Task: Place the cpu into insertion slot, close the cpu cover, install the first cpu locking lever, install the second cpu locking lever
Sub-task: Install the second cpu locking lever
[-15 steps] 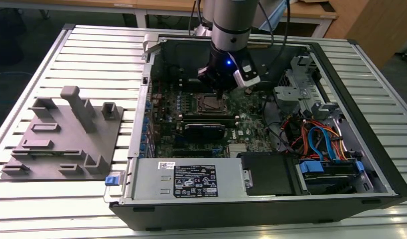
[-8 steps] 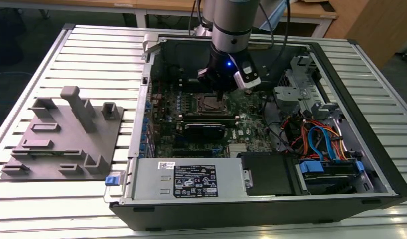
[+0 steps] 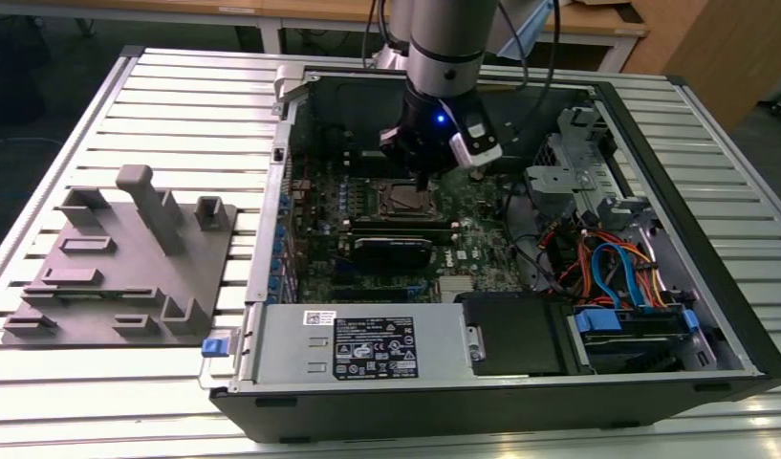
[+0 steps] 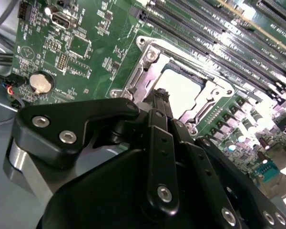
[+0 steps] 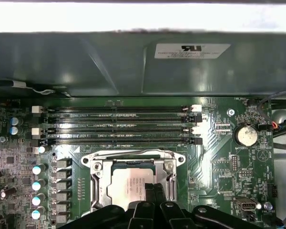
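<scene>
The jaws hide the near edge of the cpu (image 5: 128, 183) and cpu cover (image 5: 97, 183)

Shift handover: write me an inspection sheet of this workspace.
Surface: slatted metal table carrying an open computer case.
Job's things: cpu seated in the insertion slot; cpu cover down around it.
Clutter: grey fixture block at the exterior view's left.
Grippers: gripper shut, tips over the cpu.
Cables: blue and orange bundle inside the case.
Surroundings: wooden furniture behind.
</scene>
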You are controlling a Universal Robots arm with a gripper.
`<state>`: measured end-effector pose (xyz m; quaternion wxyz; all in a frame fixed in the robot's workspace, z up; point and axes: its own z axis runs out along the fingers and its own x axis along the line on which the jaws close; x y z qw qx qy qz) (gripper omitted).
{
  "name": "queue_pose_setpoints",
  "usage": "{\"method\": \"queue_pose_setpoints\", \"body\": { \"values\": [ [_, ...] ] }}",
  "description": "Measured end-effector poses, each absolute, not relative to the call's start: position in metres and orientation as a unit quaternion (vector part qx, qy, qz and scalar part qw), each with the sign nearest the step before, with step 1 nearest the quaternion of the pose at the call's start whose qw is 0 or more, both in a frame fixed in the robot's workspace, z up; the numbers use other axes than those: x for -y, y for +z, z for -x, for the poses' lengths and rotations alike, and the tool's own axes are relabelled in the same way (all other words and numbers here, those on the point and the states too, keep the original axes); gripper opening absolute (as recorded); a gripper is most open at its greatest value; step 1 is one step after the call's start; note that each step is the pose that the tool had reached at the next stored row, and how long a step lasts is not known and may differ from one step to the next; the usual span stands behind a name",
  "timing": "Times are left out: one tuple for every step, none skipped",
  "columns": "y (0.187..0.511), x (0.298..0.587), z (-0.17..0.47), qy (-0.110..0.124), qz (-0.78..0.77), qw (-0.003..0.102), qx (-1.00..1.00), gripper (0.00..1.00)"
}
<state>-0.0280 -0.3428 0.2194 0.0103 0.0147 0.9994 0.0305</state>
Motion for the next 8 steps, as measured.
{"method": "queue_pose_setpoints", "body": {
  "values": [
    [0.2195,0.3434,0.028,0.03,-0.015,0.01,-0.999,0.1],
    [0.2194,0.3445,0.028,0.031,-0.015,0.01,-0.999,0.1],
    [0.2194,0.3458,0.028,0.031,-0.015,0.01,-0.999,0.1],
    [0.2194,0.3472,0.028,0.031,-0.015,0.01,-0.999,0.1],
    [0.2194,0.348,0.028,0.031,-0.015,0.01,-0.999,0.1],
    [0.2194,0.3481,0.0281,0.031,-0.015,0.01,-0.999,0.1],
    [0.2194,0.3481,0.0281,0.031,-0.015,0.01,-0.999,0.1],
    [0.2194,0.3482,0.0281,0.031,-0.015,0.01,-0.999,0.1]
  ]
}}
